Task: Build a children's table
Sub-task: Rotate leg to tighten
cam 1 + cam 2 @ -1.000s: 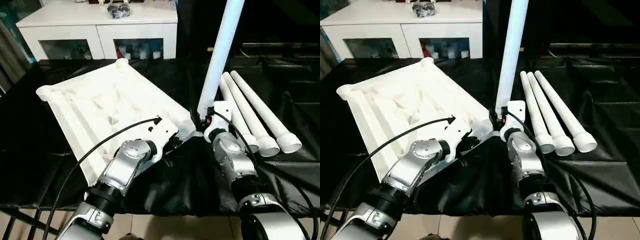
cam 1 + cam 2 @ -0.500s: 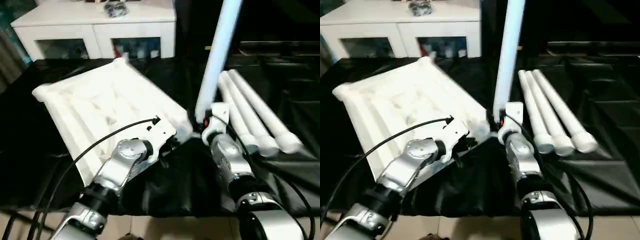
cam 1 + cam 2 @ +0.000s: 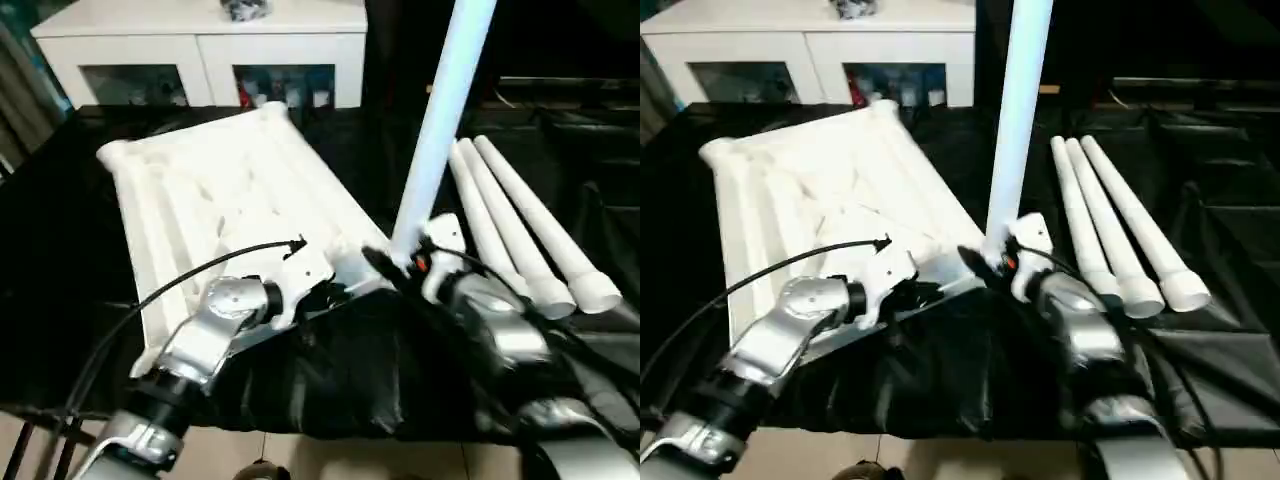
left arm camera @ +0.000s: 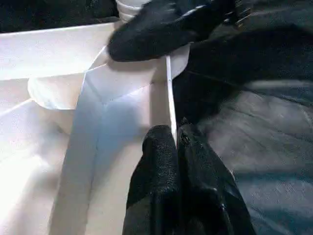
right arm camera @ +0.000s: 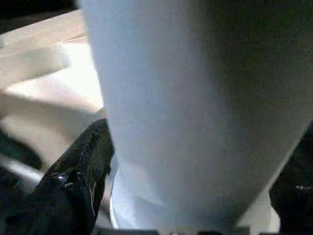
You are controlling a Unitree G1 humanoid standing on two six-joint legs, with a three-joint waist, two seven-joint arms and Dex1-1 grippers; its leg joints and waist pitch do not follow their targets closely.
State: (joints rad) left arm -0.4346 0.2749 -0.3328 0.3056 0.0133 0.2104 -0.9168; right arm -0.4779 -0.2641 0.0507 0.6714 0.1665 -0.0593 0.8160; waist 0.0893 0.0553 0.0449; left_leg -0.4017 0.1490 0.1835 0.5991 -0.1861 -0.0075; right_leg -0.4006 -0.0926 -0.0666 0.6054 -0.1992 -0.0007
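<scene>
White plastic tabletop [image 3: 220, 200] lies ribs-up; left gripper [image 4: 175, 142] pinches its rim to steady it; right gripper [image 3: 392, 262] spread around upright leg [image 3: 440, 120] at the corner socket.

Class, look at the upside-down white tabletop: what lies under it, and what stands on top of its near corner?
Under the tabletop lies black cloth; anything beneath its middle is covered. One white leg stands upright in the near corner socket.
</scene>
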